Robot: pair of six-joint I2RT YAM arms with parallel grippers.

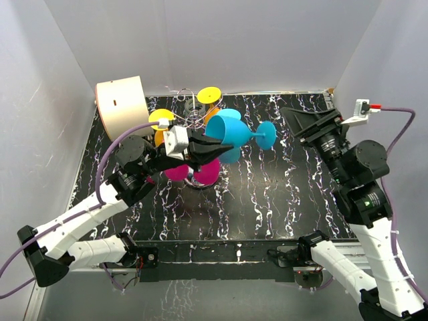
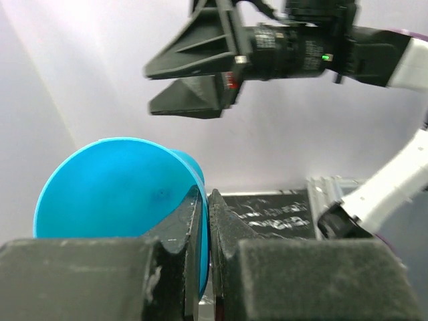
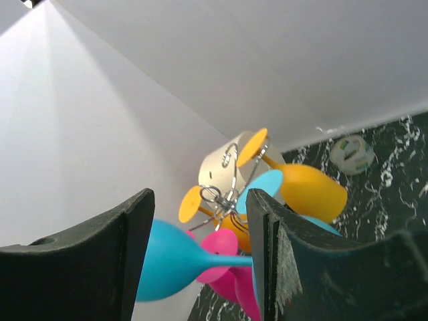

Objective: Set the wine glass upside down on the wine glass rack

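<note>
A blue wine glass [image 1: 227, 132] is held on its side above the table, its foot [image 1: 266, 134] pointing right. My left gripper [image 1: 226, 148] is shut on the rim of its bowl [image 2: 114, 187]; in the left wrist view the fingers [image 2: 231, 231] pinch the rim's edge. My right gripper [image 1: 293, 124] is open and empty, just right of the foot. In the right wrist view the glass [image 3: 170, 261] lies ahead between the open fingers [image 3: 271, 247]. The wire wine glass rack [image 1: 192, 114] stands behind it, with yellow [image 3: 307, 190] and magenta [image 3: 221, 249] glasses hanging from it.
A white cylinder [image 1: 122, 103] stands at the back left corner. The rack's chrome base [image 1: 199, 179] sits under the magenta glasses [image 1: 180, 171]. A small white roll [image 3: 352, 152] lies on the black marbled table [image 1: 281, 194]. White walls enclose the table.
</note>
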